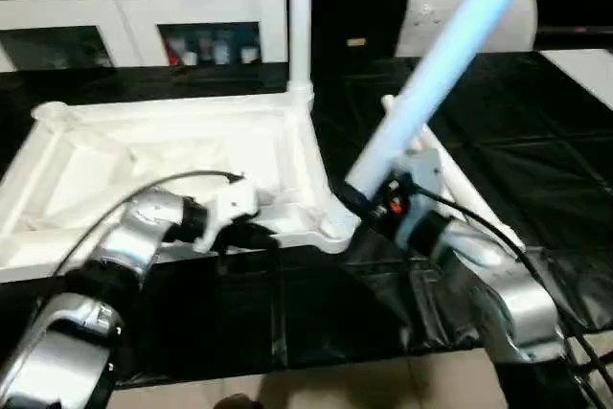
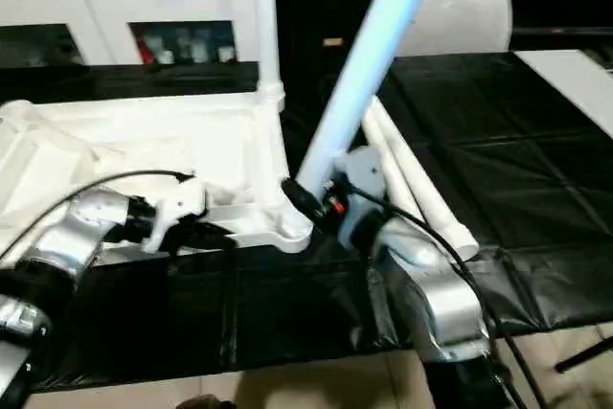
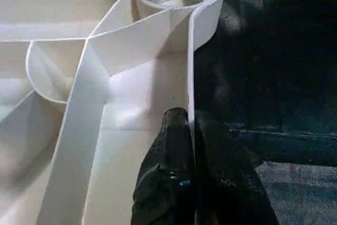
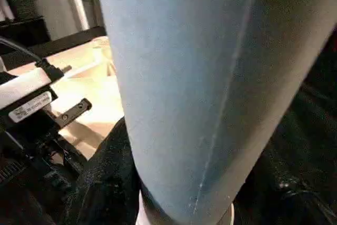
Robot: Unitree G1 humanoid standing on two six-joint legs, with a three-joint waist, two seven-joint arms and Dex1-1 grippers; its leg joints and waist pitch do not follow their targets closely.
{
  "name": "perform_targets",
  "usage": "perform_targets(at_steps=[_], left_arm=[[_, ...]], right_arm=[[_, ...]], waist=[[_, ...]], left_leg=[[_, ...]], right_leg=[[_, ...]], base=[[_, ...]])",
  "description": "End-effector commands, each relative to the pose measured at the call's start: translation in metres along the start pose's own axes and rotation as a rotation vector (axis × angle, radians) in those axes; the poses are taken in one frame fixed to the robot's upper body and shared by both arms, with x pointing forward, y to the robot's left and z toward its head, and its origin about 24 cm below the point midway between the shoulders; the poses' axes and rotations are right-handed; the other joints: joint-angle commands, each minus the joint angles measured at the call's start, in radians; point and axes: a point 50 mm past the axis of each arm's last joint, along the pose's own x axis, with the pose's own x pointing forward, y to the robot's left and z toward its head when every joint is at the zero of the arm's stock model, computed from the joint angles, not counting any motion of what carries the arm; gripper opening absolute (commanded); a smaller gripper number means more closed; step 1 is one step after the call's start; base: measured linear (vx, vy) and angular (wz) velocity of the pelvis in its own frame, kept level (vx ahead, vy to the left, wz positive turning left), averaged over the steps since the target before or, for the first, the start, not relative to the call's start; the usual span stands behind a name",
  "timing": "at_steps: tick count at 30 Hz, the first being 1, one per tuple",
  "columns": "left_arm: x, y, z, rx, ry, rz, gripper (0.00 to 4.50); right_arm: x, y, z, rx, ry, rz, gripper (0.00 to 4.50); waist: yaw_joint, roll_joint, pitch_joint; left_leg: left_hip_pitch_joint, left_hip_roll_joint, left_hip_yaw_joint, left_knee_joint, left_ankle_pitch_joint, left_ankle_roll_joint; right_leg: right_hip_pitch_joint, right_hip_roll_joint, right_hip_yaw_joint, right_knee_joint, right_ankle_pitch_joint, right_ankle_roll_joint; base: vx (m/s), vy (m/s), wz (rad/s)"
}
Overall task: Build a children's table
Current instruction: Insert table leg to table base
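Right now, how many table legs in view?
4: one upright in the far corner socket, one tilted in the right hand, two lying on the black cover beside it.

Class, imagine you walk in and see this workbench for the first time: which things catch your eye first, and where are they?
First comes the long white leg slanting up from the near corner of the upturned table top, gripped low down by the right gripper. Next, a second leg stands upright in the far corner socket. The left gripper pinches the top's near rim, and spare legs lie on the black cover to the right.
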Motion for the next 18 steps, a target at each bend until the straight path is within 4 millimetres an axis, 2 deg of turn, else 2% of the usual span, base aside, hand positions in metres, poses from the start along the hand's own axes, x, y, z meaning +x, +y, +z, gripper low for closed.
perform_targets(at_steps=[1,2,3,4,5,7,12,15,16,18], left_arm=[[0.007,-0.004,0.001,-0.015,-0.044,0.016,0.0],[0.007,-0.006,0.0,-0.009,-0.033,0.01,0.0],[0.007,-0.007,-0.001,-0.001,-0.021,0.001,0.0],[0.007,-0.008,-0.001,0.007,-0.013,-0.007,0.0],[0.004,-0.011,-0.001,0.026,0.01,-0.028,0.0],[0.002,-0.014,-0.001,0.035,0.018,-0.052,0.0],[-0.001,-0.02,0.005,0.045,0.018,-0.145,0.0],[0.001,-0.021,0.007,0.043,0.021,-0.182,0.0],[0.001,-0.021,0.007,0.047,0.029,-0.204,0.0],[0.001,-0.021,0.008,0.051,0.033,-0.213,0.0]], right_arm=[[0.002,-0.003,0.002,-0.015,-0.016,0.009,1.88],[0.003,-0.003,0.002,-0.023,-0.025,0.016,1.88],[0.004,-0.004,0.001,-0.027,-0.025,0.021,1.88],[0.004,-0.004,0.0,-0.026,-0.014,0.026,1.88],[0.004,-0.004,-0.005,-0.02,0.025,0.073,1.88],[0.002,-0.003,-0.008,-0.01,0.051,0.137,1.88],[-0.001,0.0,-0.014,0.009,0.103,0.257,1.88],[-0.002,0.001,-0.017,-0.004,0.138,0.3,1.88],[-0.002,0.001,-0.019,-0.026,0.173,0.328,1.88],[-0.002,0.001,-0.02,-0.038,0.189,0.34,1.88]], waist=[[0.002,0.0,-0.058],[0.001,-0.003,-0.058],[0.001,-0.001,-0.057],[0.0,-0.01,-0.057],[0.001,-0.003,-0.058],[0.001,-0.002,-0.059],[0.002,-0.003,-0.059],[0.001,-0.003,-0.058],[0.001,-0.007,-0.057],[0.003,-0.004,-0.056]], left_leg=[[0.019,0.05,-0.01,-0.07,-0.165,0.014],[0.019,0.05,-0.01,-0.07,-0.168,0.014],[0.019,0.052,-0.009,-0.072,-0.174,0.012],[0.019,0.052,-0.009,-0.073,-0.174,0.014],[0.02,0.052,-0.01,-0.072,-0.173,0.016],[0.02,0.054,-0.01,-0.071,-0.167,0.022],[0.018,0.052,-0.007,-0.068,-0.139,0.046],[0.021,0.052,-0.006,-0.069,-0.154,0.041],[0.02,0.052,-0.005,-0.069,-0.157,0.04],[0.022,0.053,-0.005,-0.07,-0.162,0.037]], right_leg=[[0.038,-0.084,0.045,-0.073,0.012,-0.235],[0.038,-0.084,0.044,-0.073,0.007,-0.233],[0.036,-0.084,0.045,-0.074,0.0,-0.228],[0.038,-0.083,0.044,-0.075,0.0,-0.227],[0.038,-0.083,0.044,-0.074,-0.003,-0.227],[0.039,-0.084,0.043,-0.072,0.016,-0.23],[0.039,-0.083,0.043,-0.071,0.052,-0.241],[0.037,-0.082,0.042,-0.073,0.026,-0.245],[0.038,-0.082,0.042,-0.074,0.019,-0.245],[0.036,-0.083,0.043,-0.076,-0.004,-0.243]], base=[[0.0,0.0,0.0],[0.0,0.0,0.0],[0.0,0.0,0.0],[0.0,0.0,0.0],[0.0,0.0,0.0],[0.0,0.0,0.0],[0.0,0.0,0.0],[0.0,0.0,0.0],[0.0,0.0,0.0],[0.0,0.0,0.0]])
